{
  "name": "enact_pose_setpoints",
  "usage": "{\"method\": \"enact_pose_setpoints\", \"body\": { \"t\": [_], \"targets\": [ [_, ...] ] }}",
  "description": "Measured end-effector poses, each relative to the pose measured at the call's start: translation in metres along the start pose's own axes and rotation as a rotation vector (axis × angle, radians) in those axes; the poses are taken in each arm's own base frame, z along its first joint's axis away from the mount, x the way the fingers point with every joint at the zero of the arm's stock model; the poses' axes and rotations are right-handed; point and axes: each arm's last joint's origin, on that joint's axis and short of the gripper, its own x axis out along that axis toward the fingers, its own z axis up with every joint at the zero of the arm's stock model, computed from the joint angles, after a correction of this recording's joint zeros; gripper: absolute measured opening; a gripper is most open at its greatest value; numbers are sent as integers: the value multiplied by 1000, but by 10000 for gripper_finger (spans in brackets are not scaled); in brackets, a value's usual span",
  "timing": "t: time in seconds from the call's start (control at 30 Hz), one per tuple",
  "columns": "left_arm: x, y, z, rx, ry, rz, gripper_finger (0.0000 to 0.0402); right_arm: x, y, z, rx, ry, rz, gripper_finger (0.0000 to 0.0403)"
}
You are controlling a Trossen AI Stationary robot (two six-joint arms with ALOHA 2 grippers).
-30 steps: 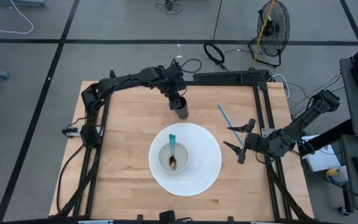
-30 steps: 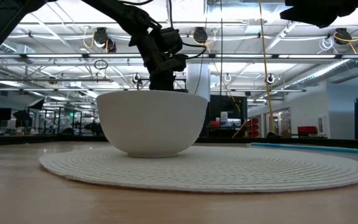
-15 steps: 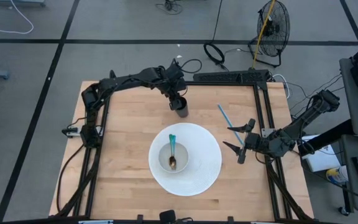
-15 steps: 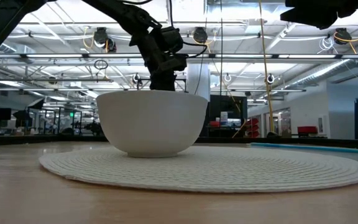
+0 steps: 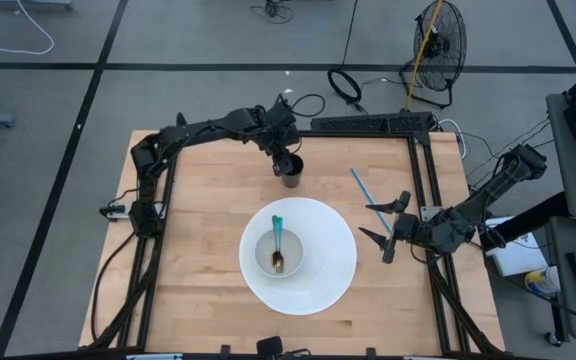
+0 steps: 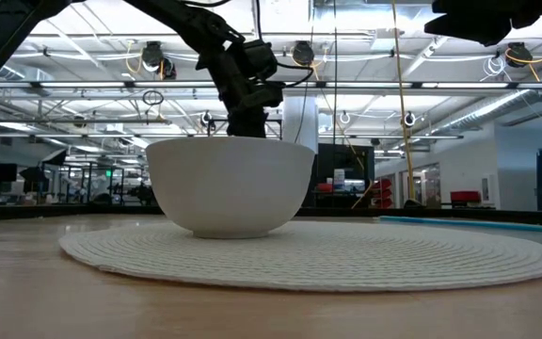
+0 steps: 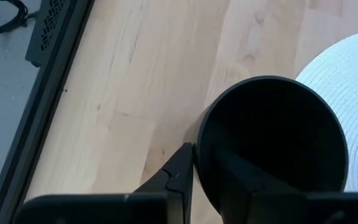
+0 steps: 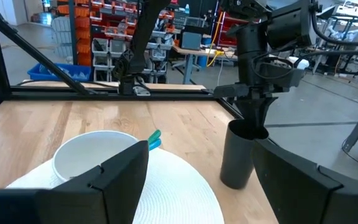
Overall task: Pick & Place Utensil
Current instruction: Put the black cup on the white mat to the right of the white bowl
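Inside round white bowl [image 5: 278,256], teal-handled spoon [image 5: 277,243].

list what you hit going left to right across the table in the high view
left tool at the dark cup → white round placemat holding the white bowl with its teal-handled spoon → blue straw → right tool

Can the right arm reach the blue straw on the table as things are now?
Probably yes. The blue straw lies bare on the wood, just beyond the open right gripper, with nothing between them. The left gripper is away at the black cup.
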Motion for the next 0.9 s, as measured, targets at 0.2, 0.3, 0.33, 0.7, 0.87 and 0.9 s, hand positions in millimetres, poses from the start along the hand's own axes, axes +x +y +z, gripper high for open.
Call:
{"method": "enact_pose_setpoints", "body": {
  "t": [0.2,0.3,0.33,0.7,0.87,0.9],
  "targets": [
    [0,1,1,2,-2,42,59,0,0,-3,12,19,0,279],
    [0,1,1,6,-2,42,77,0,0,-4,14,23,-1,279],
    [0,1,1,8,-2,43,83,0,0,-4,12,24,-1,279],
    [-10,-1,5,37,-46,51,157,0,0,-4,12,24,-2,279],
    [-27,-5,9,54,-90,69,178,0,0,-3,21,19,-2,279],
    [-33,-6,9,59,-106,73,181,0,0,-3,25,16,-5,279]
  ]
}}
